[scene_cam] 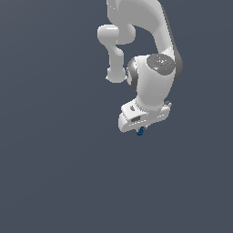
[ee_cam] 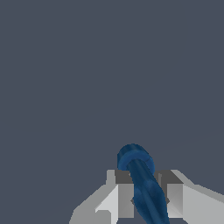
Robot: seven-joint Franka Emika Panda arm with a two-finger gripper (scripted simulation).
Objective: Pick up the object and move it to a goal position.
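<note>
arm: I see my white arm [scene_cam: 150, 68] coming in from the top of the exterior view, wrist bent down, hand at about mid-frame, a little toward the exterior view's right.
gripper: gripper [scene_cam: 140, 131] pointing down; in the wrist view the two grey fingers [ee_cam: 125, 194] sit on either side of the blue piece, clenched on it as far as I can judge.
object: dark blue object [ee_cam: 142, 183], long rounded shape with a fatter rounded end sticking out past the fingertips; in the exterior view only a small blue tip [scene_cam: 140, 131] shows under the hand.
object place: between the fingers, carried by the gripper; I can't tell whether it is touching the surface below, no shadow or edge to read.
surface: plain dark grey-blue ground [scene_cam: 54, 173], no bench edge or corner visible to place things by.
step: grasp looks done, I judge I'm at lift or carry stage.
goal: no marker visible in either view, so I can't say how far along.
next move: keep grip firm, move to goal without the piece slipping or swinging in the fingers.
risk: held near one end maybe, could pivot.
containers: none in view.
</note>
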